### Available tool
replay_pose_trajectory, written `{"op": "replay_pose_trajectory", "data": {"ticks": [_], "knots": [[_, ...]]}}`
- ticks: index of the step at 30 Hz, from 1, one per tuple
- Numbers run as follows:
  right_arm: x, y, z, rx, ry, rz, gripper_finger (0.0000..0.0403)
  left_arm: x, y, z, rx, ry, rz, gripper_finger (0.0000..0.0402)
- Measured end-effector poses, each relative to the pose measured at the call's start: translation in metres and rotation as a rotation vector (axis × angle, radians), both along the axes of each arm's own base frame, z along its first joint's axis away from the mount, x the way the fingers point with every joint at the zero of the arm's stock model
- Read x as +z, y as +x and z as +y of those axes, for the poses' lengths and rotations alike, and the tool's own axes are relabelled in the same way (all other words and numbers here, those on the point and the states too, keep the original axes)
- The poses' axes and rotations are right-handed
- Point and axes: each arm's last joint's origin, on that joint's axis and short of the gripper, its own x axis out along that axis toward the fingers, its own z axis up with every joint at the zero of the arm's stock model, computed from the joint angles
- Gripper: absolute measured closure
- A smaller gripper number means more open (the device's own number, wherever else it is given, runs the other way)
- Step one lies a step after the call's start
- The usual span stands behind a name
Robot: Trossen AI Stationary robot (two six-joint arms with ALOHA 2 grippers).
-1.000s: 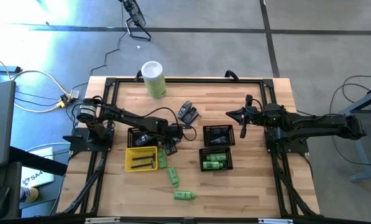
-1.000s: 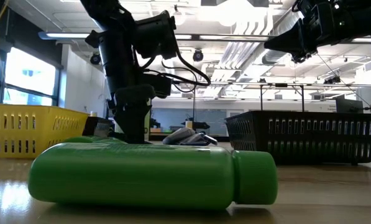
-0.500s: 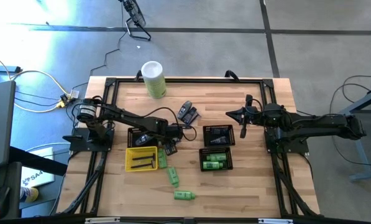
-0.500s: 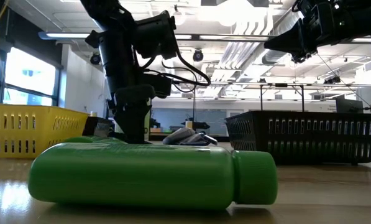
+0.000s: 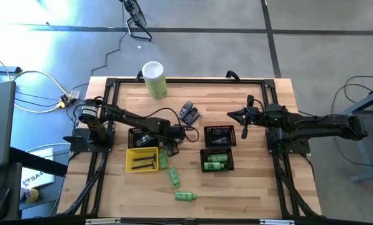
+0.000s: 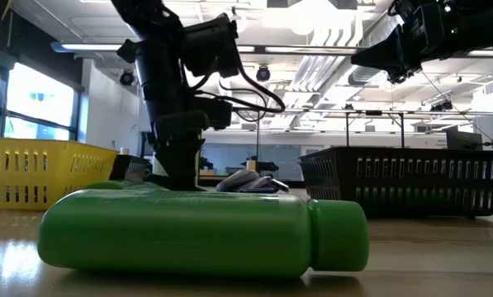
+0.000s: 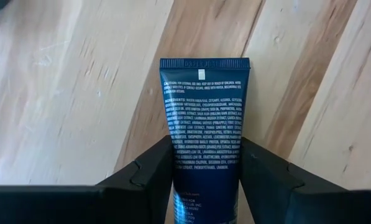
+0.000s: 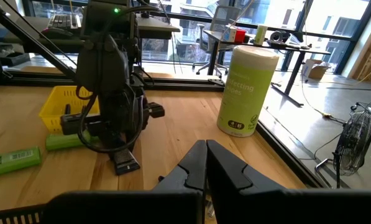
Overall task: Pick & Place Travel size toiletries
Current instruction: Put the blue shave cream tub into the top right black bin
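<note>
A: What sits around the left claw?

B: It reaches down to the wooden slatted bench just beside the yellow plastic tray and a black mesh basket. Its wrist view shows it pinching a dark blue squeeze tube with white print, one finger on each side, the tube lying against the bench boards.

A: And further off?

B: Two more black mesh baskets: one with dark items, one with bright green tubes. A tall pale-green canister with a white lid stands at the far edge. A few dark grey packets lie loose between the canister and the baskets.

A: Loose green ones?

B: Three on the bench: a green tube against the tray, a second nearer the front, and a small green bottle nearest the front edge.

A: What is hard to see?

B: In the low view that bottle fills the foreground and hides the tube being gripped. From above the arm itself covers it. The count inside the baskets I cannot tell.

A: The right claw?

B: Pressed together, empty, held above the bench well apart from the items.
</note>
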Motion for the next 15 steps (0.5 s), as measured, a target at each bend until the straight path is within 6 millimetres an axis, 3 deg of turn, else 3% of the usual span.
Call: {"op": "replay_pose_trajectory", "data": {"ticks": [15], "knots": [[0.0,0.0,0.0,0.0,0.0,0.0,0.0401,0.0015,0.0006,-0.0001,-0.008,0.004,-0.004,0.0241]]}}
